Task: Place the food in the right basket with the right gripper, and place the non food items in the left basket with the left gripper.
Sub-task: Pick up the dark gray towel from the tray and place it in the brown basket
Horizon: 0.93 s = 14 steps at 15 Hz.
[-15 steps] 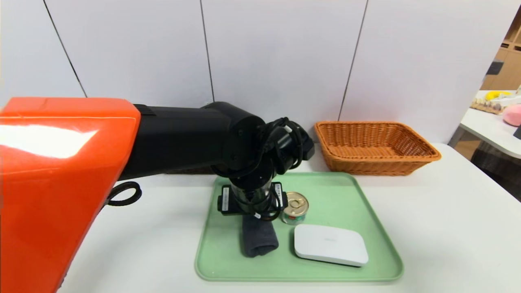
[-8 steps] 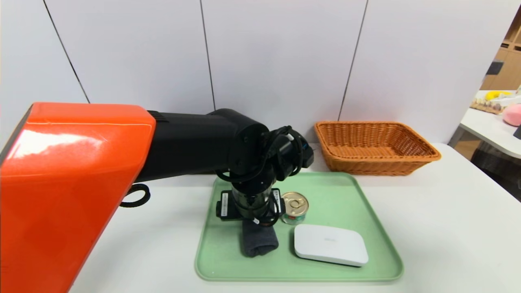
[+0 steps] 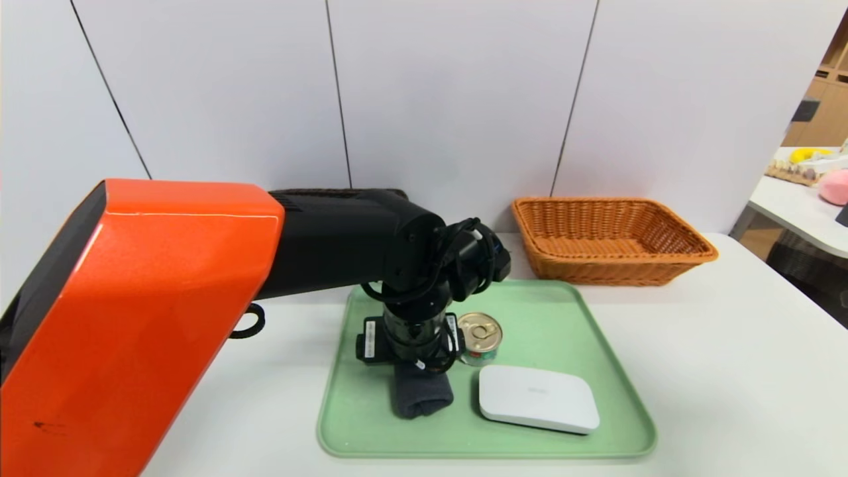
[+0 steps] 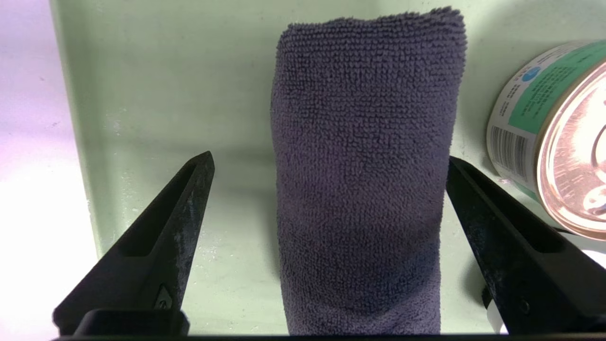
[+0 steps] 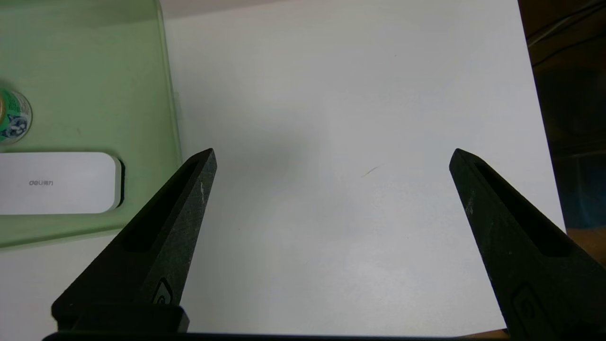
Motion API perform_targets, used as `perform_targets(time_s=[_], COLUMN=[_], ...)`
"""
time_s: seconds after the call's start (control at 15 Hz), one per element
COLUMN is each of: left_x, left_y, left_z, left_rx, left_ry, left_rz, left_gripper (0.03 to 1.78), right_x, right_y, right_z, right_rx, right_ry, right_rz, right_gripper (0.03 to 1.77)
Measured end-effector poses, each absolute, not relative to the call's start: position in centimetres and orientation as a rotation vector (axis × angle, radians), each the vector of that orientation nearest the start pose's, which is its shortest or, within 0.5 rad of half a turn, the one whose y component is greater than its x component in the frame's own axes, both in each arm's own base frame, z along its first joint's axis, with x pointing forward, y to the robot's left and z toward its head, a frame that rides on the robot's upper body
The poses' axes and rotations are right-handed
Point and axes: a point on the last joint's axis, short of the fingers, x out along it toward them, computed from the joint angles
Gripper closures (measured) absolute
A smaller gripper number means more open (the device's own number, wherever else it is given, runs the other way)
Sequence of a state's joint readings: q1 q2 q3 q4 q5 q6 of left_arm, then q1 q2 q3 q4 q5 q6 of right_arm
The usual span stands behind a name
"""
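A rolled dark grey cloth [image 3: 419,394] lies on the green tray [image 3: 563,311], with the tin can of food [image 3: 479,338] just beside it and a flat white box [image 3: 538,399] nearer the front. My left gripper [image 4: 329,156] is open and straddles the cloth [image 4: 364,166]. One fingertip [image 4: 452,166] is at the cloth's edge on the can's [image 4: 554,137] side, and the other stands clear of the cloth. My right gripper [image 5: 332,151] hangs open over bare table, to the right of the tray [image 5: 94,71]. The right basket [image 3: 609,238] sits behind the tray. My left arm hides the left basket.
The white table [image 3: 729,371] reaches to the right of the tray. A second table with bright objects [image 3: 805,179] stands far right. My left arm's orange shell [image 3: 146,311] fills the near left of the head view.
My left arm has sunk lower and reached farther in, its orange shell sliding rightward in the head view. Its wrist has stayed over the cloth. The objects on the tray have not moved.
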<state>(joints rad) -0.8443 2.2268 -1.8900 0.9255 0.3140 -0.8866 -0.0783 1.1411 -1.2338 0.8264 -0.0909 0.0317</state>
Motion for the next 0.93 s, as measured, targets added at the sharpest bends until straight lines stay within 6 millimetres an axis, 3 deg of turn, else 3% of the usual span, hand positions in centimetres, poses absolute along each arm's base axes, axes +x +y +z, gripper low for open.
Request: perform_targets(time_s=[0.2, 0.47, 0.53, 0.93], left_x=[27.4, 27.4, 27.4, 26.8], left_y=[-29.8, -29.7, -29.7, -28.6], left_z=[15.3, 15.1, 15.1, 16.9], left_rx=[-0.087, -0.081, -0.081, -0.073], left_ry=[1.137, 1.143, 1.142, 1.137], left_rz=[0.046, 0.05, 0.051, 0.05], left_gripper=[0.7, 1.16, 1.53, 1.53], right_x=[12.1, 12.4, 12.4, 12.6], right_y=[-1.2, -1.2, -1.2, -1.1], right_z=[29.6, 29.6, 29.6, 29.6], right_rx=[0.026, 0.026, 0.026, 0.024], right_ry=[0.718, 0.718, 0.711, 0.713], right_rz=[-0.173, -0.172, -0.171, -0.167], right_gripper=[0.1, 0.1, 0.1, 0.1])
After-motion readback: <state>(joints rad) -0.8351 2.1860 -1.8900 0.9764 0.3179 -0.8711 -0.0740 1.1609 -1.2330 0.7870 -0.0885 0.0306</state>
